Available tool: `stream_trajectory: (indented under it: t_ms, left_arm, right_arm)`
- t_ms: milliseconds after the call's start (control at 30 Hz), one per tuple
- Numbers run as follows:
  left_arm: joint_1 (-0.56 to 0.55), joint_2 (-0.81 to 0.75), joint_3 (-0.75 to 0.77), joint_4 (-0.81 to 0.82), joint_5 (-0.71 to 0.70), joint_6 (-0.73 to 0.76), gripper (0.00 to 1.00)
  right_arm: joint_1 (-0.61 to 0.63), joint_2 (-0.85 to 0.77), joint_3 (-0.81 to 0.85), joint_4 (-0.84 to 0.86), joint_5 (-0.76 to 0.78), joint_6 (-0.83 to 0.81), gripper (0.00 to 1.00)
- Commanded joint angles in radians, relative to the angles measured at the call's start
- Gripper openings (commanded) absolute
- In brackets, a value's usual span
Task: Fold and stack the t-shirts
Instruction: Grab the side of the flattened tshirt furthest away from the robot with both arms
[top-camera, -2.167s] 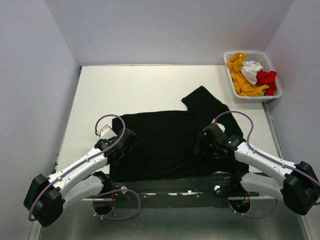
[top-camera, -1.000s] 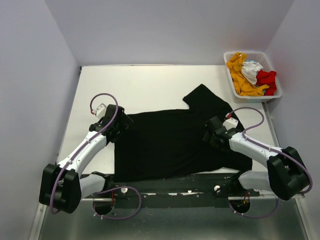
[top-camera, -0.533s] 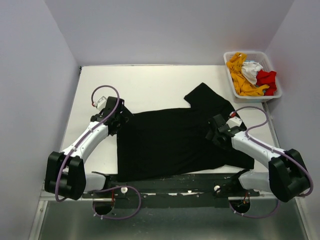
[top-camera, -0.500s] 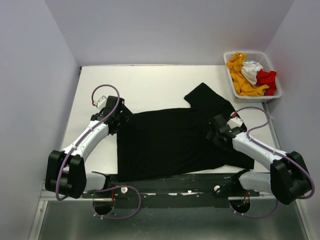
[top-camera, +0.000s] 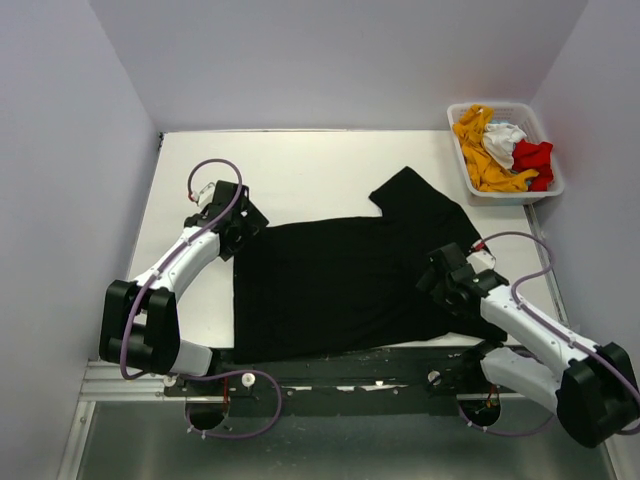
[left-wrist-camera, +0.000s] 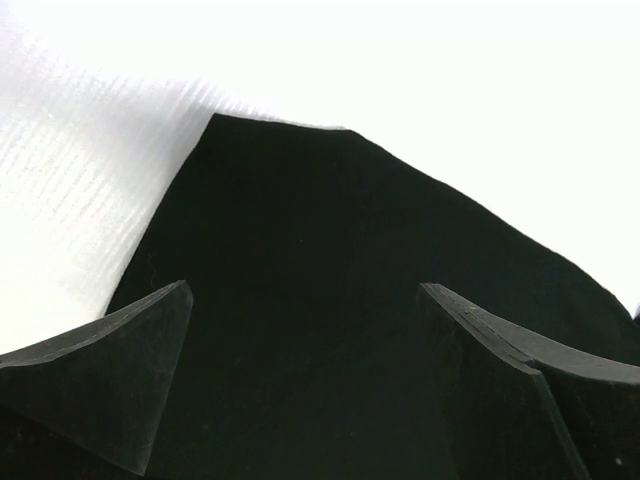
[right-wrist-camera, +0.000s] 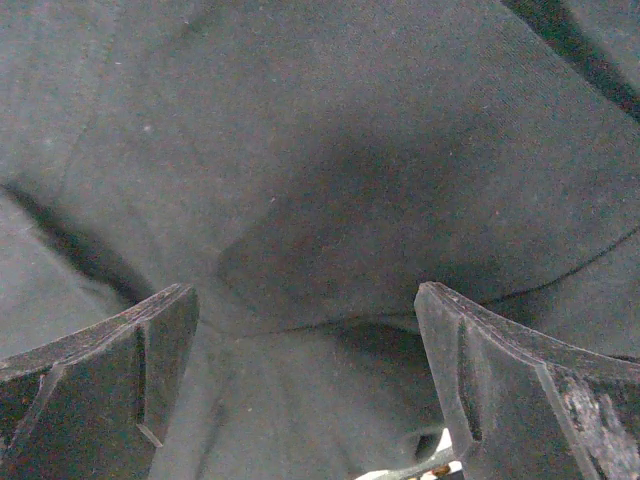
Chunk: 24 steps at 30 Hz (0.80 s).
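Looking down at the white table (top-camera: 300, 160), the big black t-shirt (top-camera: 340, 285) hogs the middle. It's spread mostly flat, with its long axis running from the left edge toward the right edge. One sleeve kicks out toward the far right corner, and one long side sits just beside the near edge. In that far right corner sits the white slatted basket (top-camera: 505, 196), right next to the black shirt. It holds the orange-yellow t-shirt (top-camera: 480, 152), the white t-shirt (top-camera: 503, 137) and the red t-shirt (top-camera: 533, 158) in a crumpled heap, none folded yet.

The arms sit at opposite ends of the black shirt. The left gripper (top-camera: 232, 222) is at the shirt's far left corner, and the right gripper (top-camera: 447, 280) is over its right side. Both have their jaws spread wide with nothing pinched.

What the next grab probably turns on is that the cloth runs from the left gripper toward the table's right edge. That makes the left arm clearly the nearer one for that corner, and the right arm the nearer one for the sleeve end.

The overhead view nails the layout but hides the fingertips under the wrists. The left wrist view fills that in, showing the shirt's corner peaking between the two fingers (left-wrist-camera: 120, 370) with bare table beyond it. The right wrist view shows only wrinkled black cloth and a seam line between its fingers (right-wrist-camera: 110, 380), with no edge to aim at. Whether either gripper is touching the fabric can't be told.
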Motion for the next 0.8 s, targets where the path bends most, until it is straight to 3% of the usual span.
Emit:
stream_trajectory:
  t_ms: [0, 133, 300, 467, 567, 767]
  left_arm:
    - [0.022, -0.008, 0.022, -0.004, 0.018, 0.031, 0.99]
    - [0.025, -0.001, 0.028, -0.009, 0.029, 0.047, 0.99]
    - [0.058, 0.02, 0.032, -0.017, 0.058, 0.049, 0.99]
    - [0.092, 0.051, 0.039, 0.006, 0.099, 0.06, 0.99]
    - [0.111, 0.096, 0.073, 0.008, 0.129, 0.079, 0.99]
    - [0.165, 0.212, 0.147, 0.012, 0.174, 0.097, 0.99]
  right_arm:
    - [-0.004, -0.09, 0.026, -0.063, -0.003, 0.037, 1.0]
    - [-0.004, -0.076, 0.12, 0.015, 0.099, -0.126, 1.0]
    - [-0.004, 0.066, 0.269, 0.287, 0.101, -0.431, 1.0]
    - [-0.03, 0.359, 0.524, 0.499, 0.066, -0.571, 1.0]
    - [-0.097, 0.588, 0.717, 0.522, -0.089, -0.615, 1.0]
    - [-0.156, 0.989, 1.125, 0.493, -0.12, -0.779, 1.0]
